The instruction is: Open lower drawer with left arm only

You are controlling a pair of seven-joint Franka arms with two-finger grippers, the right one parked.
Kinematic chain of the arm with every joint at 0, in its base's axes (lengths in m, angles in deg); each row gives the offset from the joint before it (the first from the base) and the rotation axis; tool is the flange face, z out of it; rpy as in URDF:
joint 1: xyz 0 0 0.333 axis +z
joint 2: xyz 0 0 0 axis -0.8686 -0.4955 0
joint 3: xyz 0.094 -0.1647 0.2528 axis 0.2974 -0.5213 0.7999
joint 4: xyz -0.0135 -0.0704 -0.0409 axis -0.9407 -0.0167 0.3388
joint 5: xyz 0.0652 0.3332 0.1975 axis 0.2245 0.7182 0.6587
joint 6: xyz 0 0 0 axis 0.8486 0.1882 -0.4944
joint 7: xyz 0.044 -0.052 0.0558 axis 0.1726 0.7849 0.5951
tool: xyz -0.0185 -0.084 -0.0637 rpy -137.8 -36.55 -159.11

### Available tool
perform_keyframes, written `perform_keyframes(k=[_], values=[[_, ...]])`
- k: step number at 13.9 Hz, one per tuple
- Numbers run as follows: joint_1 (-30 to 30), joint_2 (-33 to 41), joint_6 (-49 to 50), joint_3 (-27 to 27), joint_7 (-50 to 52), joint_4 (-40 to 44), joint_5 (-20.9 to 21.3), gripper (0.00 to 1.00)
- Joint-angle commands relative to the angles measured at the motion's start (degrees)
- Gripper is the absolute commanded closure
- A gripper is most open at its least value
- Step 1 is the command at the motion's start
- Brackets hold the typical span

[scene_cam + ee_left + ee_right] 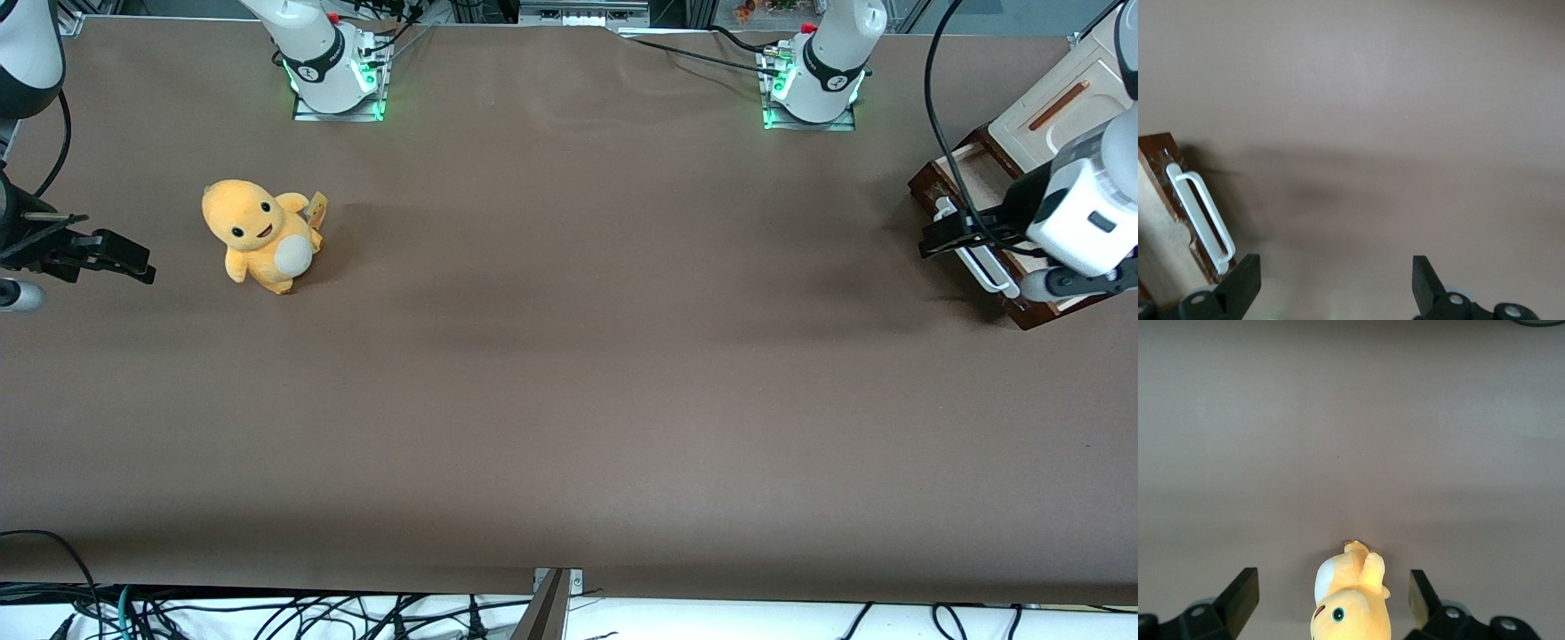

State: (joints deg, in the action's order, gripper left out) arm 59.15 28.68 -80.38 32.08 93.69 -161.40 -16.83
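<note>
**Left arm poised at pulled-out drawer, gripper spread wide**

The left arm (pixel 1089 209), white with a black cable looped over it, reaches in over the working arm's end of the brown counter (pixel 569 373), where a small cabinet (pixel 1053 111) sits at the counter's edge. The lower drawer (pixel 973 182) stands drawn out from the cabinet, its dark brown front facing the middle of the counter and a strip of pale beige interior showing above the wooden rim. A long white bar handle (pixel 978 258) runs along that front.

The black gripper (pixel 947 233) hangs right at the drawer front, over the handle's end that lies farther from the front camera. In the wrist view, its two fingers (pixel 1245 280) are set far apart with nothing between them; the white handle (pixel 1201 220) and the brown drawer edge (pixel 1158 150) lie just beside one finger, outside the gap, and bare counter fills the space between the fingers. Whether that finger touches the handle cannot be told.

Above the drawer, the cabinet's cream panel (pixel 1058 107) with its brown slot tilts toward the camera.

Well apart, toward the parked arm's end of the counter, an orange plush toy (pixel 260 233) with a white belly sits upright, face turned to the front camera.
</note>
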Motion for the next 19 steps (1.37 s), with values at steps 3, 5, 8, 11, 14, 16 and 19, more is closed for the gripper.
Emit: perform_keyframes(k=[3, 5, 8, 11, 14, 16, 19], values=[[0.4, 9.3, -8.1, -0.3, -1.2, -15.8, 0.6, 0.00], [0.4, 9.7, -8.4, -0.3, -1.3, -15.8, 0.7, 0.00], [0.0, 9.0, -8.2, -0.3, -1.8, -14.6, 0.8, 0.00], [-0.6, 8.9, -8.1, -0.3, -5.4, -13.8, 4.9, 0.00], [-0.3, 8.7, -7.6, -0.2, -5.0, -13.6, 4.5, 0.00], [-0.2, 6.8, -7.6, -0.2, -5.4, -11.5, 4.5, 0.00], [-0.6, 6.3, -7.6, -0.3, -5.5, -10.8, 4.5, 0.00]])
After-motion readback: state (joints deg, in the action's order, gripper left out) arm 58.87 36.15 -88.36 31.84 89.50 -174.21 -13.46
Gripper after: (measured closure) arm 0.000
